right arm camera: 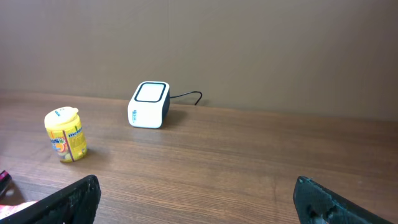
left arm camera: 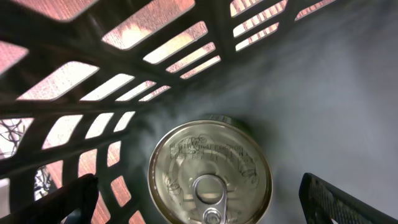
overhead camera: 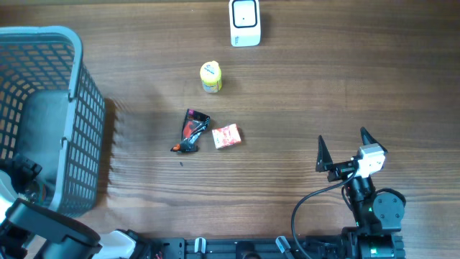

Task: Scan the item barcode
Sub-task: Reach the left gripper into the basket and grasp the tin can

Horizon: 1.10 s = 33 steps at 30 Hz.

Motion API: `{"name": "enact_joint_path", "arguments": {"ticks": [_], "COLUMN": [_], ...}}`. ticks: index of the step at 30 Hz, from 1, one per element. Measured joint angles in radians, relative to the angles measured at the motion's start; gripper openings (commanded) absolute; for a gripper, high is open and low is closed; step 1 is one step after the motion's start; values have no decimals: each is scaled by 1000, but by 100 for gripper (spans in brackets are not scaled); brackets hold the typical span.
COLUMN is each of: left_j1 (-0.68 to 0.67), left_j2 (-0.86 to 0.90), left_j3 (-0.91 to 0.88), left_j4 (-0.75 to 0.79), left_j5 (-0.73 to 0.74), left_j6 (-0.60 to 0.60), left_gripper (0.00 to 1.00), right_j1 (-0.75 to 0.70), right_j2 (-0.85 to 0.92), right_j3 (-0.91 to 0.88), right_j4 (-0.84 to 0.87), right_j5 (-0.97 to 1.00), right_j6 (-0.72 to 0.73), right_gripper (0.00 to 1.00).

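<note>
Overhead: white barcode scanner (overhead camera: pixel 244 22) at top centre, yellow tub (overhead camera: pixel 210 77) just below, well apart. Black-red packet (overhead camera: pixel 192 132) and small red packet (overhead camera: pixel 226 136) side by side mid-frame on wooden table (overhead camera: pixel 302 93). Grey basket (overhead camera: pixel 80 93) at left edge. Right gripper (overhead camera: pixel 345 147) lower right, fingers spread wide, empty, well apart from items. Left wrist: left gripper (left arm camera: pixel 208 202) inside basket, fingers spread, above silver pull-tab can (left arm camera: pixel 210 177) upright on basket floor; contact unclear.

Can (left arm camera: pixel 209 171): lower rim cut off by the left wrist view's edge; we cannot read its stamped lid print.
Basket (overhead camera: pixel 88 122): left side cut off overhead.
Yellow tub (overhead camera: pixel 210 76), red packet (overhead camera: pixel 226 136): labels too small for us.
</note>
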Motion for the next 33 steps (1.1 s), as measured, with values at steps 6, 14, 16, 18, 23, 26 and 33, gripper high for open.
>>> {"name": "enact_joint_path", "arguments": {"ticks": [6, 14, 16, 18, 23, 26, 33], "left_j1": [1, 3, 6, 7, 8, -1, -141], "left_j2": [110, 164, 164, 164, 164, 173, 177], "left_j3": [0, 0, 0, 0, 0, 0, 0], "left_j4": [37, 111, 120, 122, 132, 139, 190], "left_j5": [25, 66, 100, 119, 177, 244, 272], "left_j6": [0, 0, 0, 0, -1, 0, 0], "left_gripper": [100, 98, 95, 90, 87, 89, 92], "right_j1": [0, 0, 0, 0, 0, 0, 0], "right_j2": [0, 0, 0, 0, 0, 0, 0], "right_j3": [0, 0, 0, 0, 0, 0, 0], "right_j4": [0, 0, 0, 0, 0, 0, 0], "right_j5": [0, 0, 0, 0, 0, 0, 0], "right_j6": [0, 0, 0, 0, 0, 0, 0], "right_gripper": [100, 100, 100, 100, 100, 100, 100]}}
